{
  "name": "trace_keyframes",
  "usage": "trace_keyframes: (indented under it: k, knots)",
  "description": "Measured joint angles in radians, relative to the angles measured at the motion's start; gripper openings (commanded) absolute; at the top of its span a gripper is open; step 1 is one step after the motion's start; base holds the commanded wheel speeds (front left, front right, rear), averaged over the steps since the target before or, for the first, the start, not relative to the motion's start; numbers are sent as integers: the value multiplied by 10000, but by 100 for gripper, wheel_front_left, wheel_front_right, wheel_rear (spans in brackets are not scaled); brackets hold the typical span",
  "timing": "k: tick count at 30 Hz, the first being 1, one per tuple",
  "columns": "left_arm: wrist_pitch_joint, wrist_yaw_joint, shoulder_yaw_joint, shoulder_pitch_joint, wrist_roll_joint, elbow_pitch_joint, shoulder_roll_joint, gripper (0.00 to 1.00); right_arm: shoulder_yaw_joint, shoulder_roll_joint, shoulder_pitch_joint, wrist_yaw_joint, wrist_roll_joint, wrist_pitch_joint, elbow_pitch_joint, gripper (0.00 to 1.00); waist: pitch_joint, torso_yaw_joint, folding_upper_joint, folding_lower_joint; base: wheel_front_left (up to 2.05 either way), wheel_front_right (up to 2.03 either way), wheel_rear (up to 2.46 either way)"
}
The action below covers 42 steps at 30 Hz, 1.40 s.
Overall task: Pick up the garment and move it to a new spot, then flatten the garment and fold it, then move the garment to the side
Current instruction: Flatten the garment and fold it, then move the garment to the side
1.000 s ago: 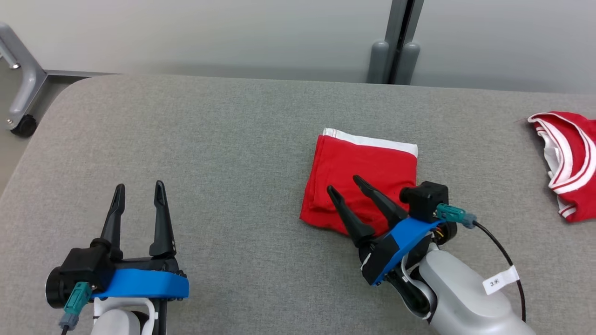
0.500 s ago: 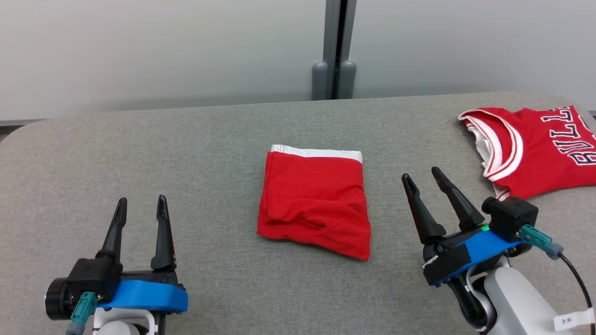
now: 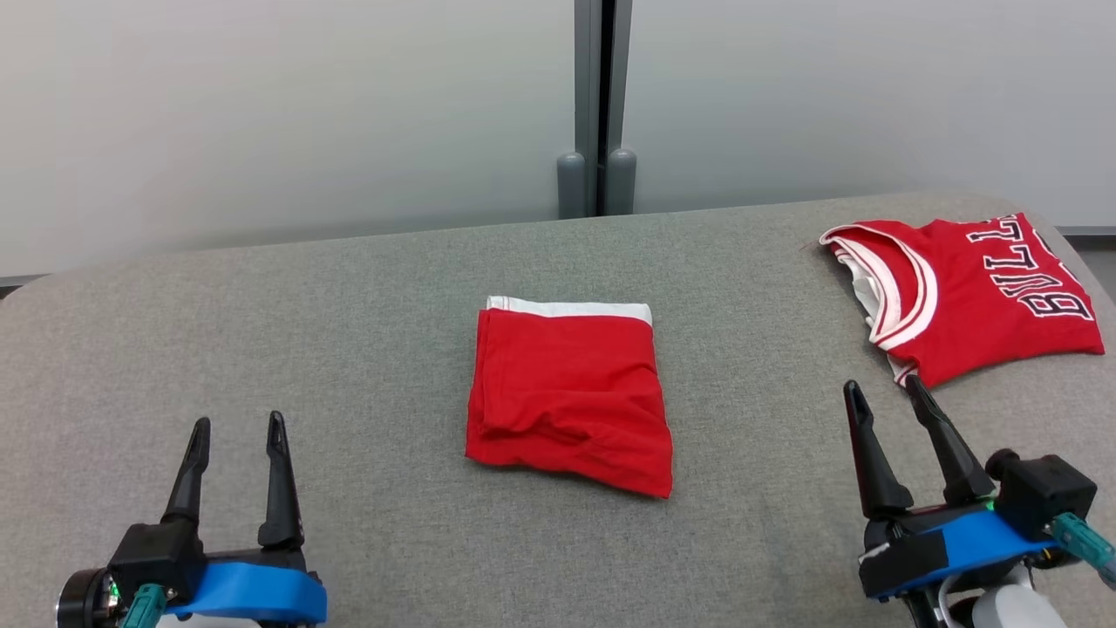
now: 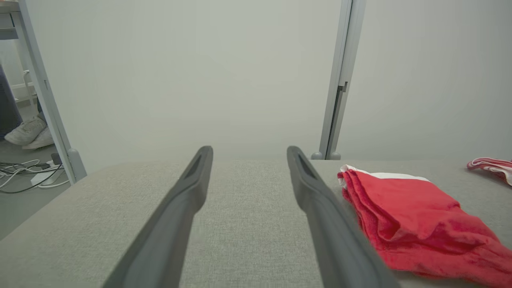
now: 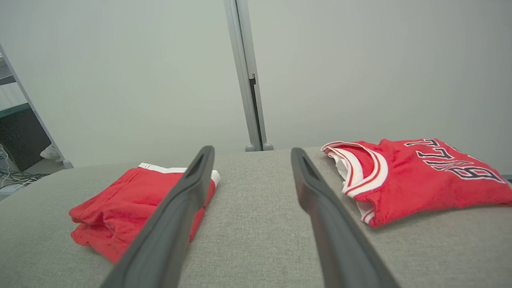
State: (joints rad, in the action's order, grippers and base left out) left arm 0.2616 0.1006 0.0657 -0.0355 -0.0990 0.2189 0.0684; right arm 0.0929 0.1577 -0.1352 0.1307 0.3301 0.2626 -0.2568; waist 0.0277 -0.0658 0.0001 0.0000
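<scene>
A red garment with a white band along its far edge lies folded into a rough square in the middle of the grey padded table. In the wrist views the folded garment rests flat with nothing touching it. My left gripper is open at the near left, well apart from it, its fingers empty. My right gripper is open at the near right, between the folded garment and a red jersey, holding nothing.
A red jersey with white trim and dark lettering lies at the table's far right corner. A pale wall with a grey post runs behind the table. Cables and shoes lie on the floor at the left.
The head camera has swung, shifting the whole picture. My right gripper, earlier over the folded garment's near corner, has drawn back to the right, clear of it. The left gripper stays open.
</scene>
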Motion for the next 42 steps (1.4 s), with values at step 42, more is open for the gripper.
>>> trace_keyframes:
  k: [42]
  knots:
    - [0,-332,-142,685,-40,-240,153,100,-1223,-1001,1273,0,-1701,-1104,1331,100,-199,582,0,0,0,0,0]
